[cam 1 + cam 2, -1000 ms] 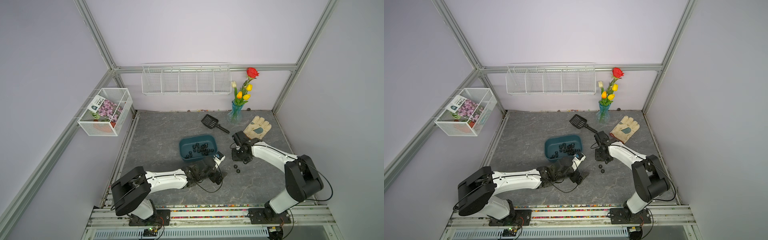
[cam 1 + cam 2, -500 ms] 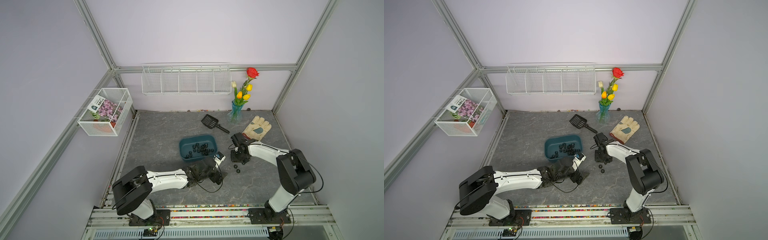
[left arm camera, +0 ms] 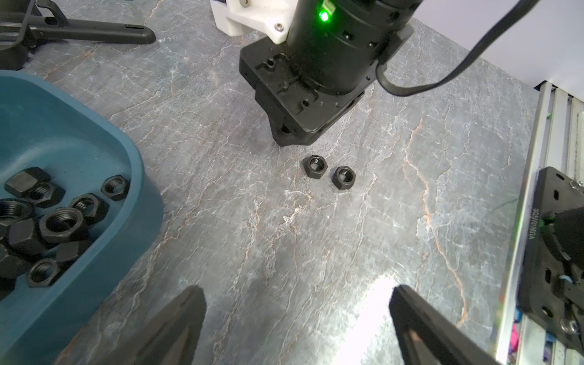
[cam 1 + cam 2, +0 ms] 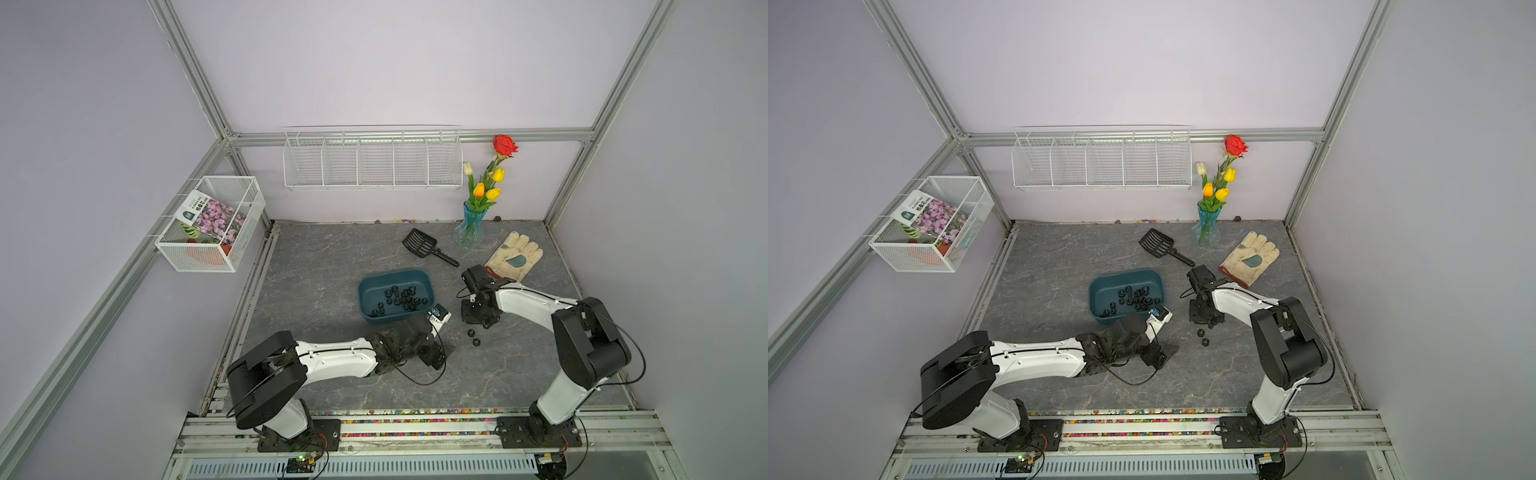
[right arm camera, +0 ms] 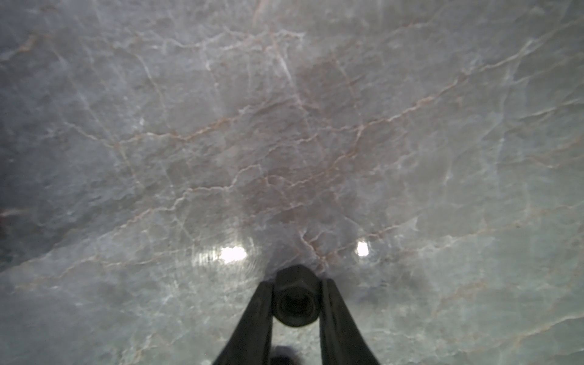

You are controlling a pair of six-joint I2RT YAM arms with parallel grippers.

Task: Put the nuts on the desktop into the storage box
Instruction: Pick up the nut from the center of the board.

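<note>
1 nut (image 5: 295, 303), likely light, rigid and slippery, pinched across opposite sides in closed right claw (image 5: 296, 286); left claw (image 3: 297, 290) wide, empty.

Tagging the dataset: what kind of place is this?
Likely a lab robot test cell: aluminium frame with plain wall panels, base rail under the left arm and right arm, staged props like the flower vase and glove.
</note>
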